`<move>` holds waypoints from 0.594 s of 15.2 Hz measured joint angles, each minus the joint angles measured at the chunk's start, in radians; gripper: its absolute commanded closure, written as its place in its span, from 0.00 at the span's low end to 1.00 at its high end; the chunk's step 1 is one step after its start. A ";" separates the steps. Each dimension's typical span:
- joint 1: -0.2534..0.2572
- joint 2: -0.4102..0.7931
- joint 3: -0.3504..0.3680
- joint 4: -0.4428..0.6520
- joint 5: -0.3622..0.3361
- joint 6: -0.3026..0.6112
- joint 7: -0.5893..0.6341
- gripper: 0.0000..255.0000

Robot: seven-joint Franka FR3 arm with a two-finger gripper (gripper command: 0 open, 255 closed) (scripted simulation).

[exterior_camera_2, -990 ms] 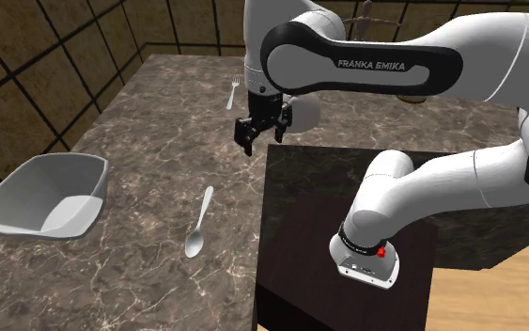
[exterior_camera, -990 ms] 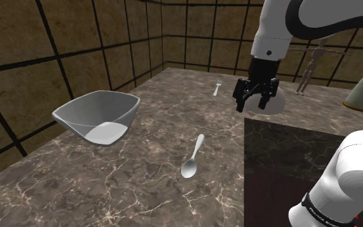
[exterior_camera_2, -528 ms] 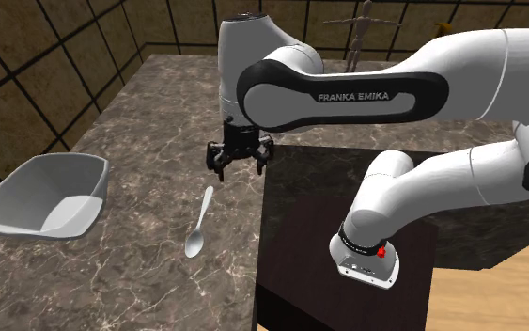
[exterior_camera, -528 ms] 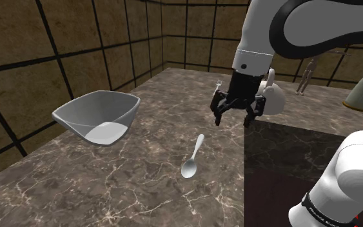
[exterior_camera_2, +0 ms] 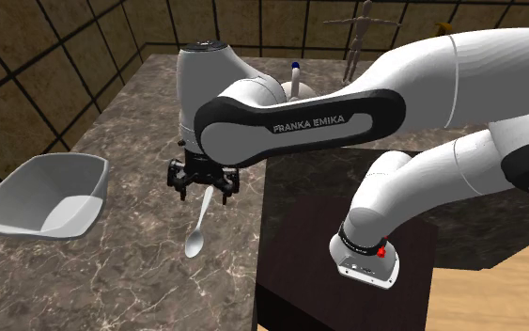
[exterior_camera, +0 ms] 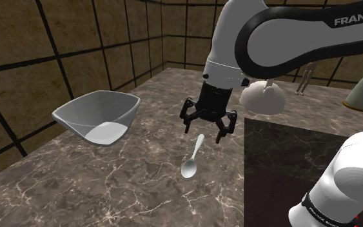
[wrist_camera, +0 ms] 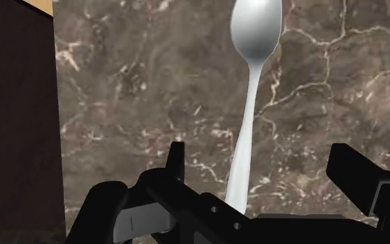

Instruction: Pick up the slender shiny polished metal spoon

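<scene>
A smooth grey bowl (exterior_camera: 99,116) with rounded corners sits well apart from the jaws. The black gripper (exterior_camera: 204,133) hangs wide open and holds nothing. The thin shiny spoon (exterior_camera: 190,167) lies flat below it, with its handle under the gap between the jaws. The counter (exterior_camera: 128,187) is brown marble with pale veins. Dark tiled walls (exterior_camera: 77,39) stand behind.

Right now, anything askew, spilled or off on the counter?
Nothing stands out. The spoon lies flat and intact on the marble counter. The grey bowl sits upright with nothing spilled around it. The gripper hovers over the spoon's handle, fingers open and clear of it.
</scene>
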 measured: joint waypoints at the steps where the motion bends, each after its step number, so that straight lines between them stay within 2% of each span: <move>1: -0.005 0.014 0.016 0.003 0.006 0.017 0.025 0.00; 8: -0.006 0.048 0.054 -0.057 0.031 0.118 0.034 0.00; 9: -0.006 0.051 0.056 -0.060 0.032 0.124 0.033 1.00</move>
